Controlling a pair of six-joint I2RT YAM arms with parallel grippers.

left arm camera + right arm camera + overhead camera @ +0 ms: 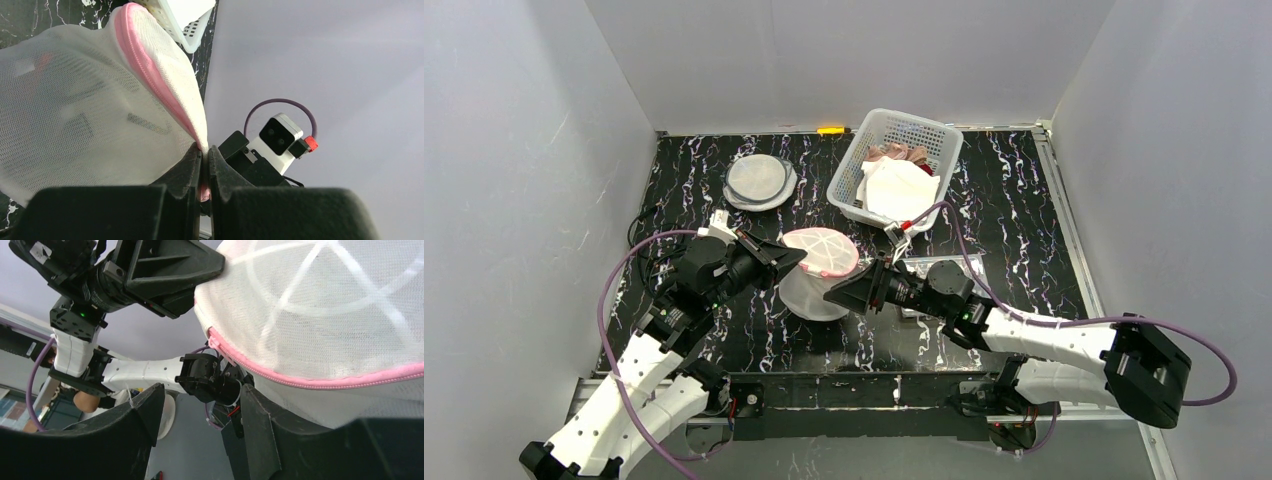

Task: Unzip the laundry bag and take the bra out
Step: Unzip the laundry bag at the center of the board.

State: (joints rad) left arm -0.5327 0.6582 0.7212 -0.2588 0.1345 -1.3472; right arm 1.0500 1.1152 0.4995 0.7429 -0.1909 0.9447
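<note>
The laundry bag, a round white mesh pouch with a pink zipper, is lifted off the black table between the two arms. My left gripper is shut on the bag's pink seam, the fabric pinched between its fingertips. My right gripper is open at the bag's right side, its fingers spread with nothing between them. In the right wrist view the zipper line curves across the bag, and the zipper pull hangs just above the open jaws. The bra is hidden; only dim shapes show through the mesh.
A white plastic basket with pale garments stands at the back right. A flat round mesh bag lies at the back left, a small yellow object by the rear wall. Grey walls enclose the table.
</note>
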